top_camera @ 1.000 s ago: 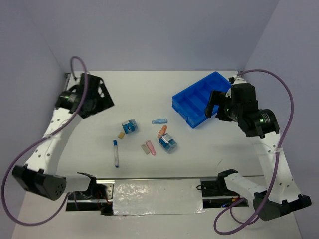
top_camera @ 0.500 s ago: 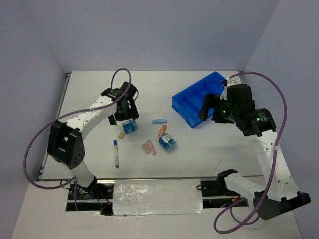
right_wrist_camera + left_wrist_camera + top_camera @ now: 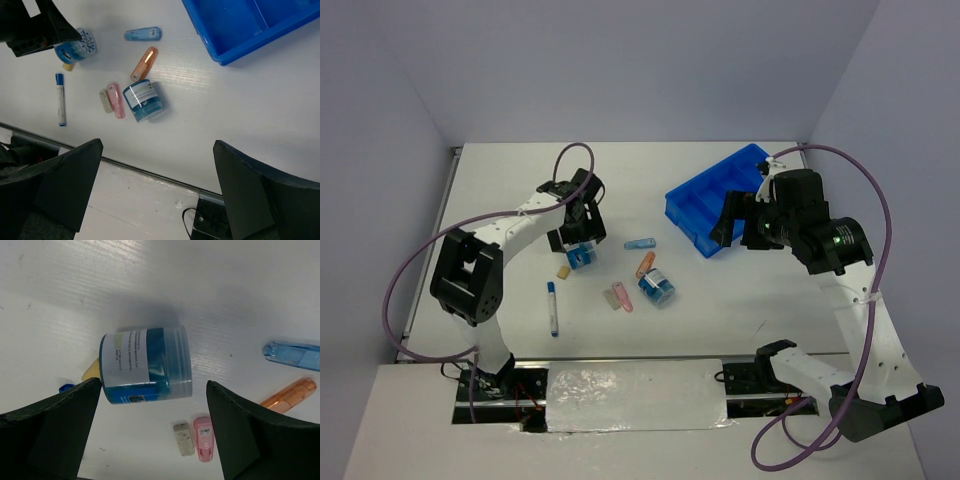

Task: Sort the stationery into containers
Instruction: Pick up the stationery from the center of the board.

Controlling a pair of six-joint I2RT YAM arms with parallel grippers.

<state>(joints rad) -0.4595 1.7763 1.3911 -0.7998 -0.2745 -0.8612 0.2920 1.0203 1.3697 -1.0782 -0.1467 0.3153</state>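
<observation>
My left jaws hang wide apart over the blue clear box (image 3: pixel 145 365), which lies left of centre on the table (image 3: pixel 650 175). I should lower straight and close evenly, so that it does not roll. The right jaws are apart too, holding nothing.

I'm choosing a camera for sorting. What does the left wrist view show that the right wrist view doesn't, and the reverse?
Only left wrist: the printed label on the blue clear box below the open left claw. Only right wrist: the blue tray, a second blue box, the whole blue-white pen, the open right claw. Both: the first box, the blue slim piece, the orange piece, the pink piece and the grey piece.
</observation>
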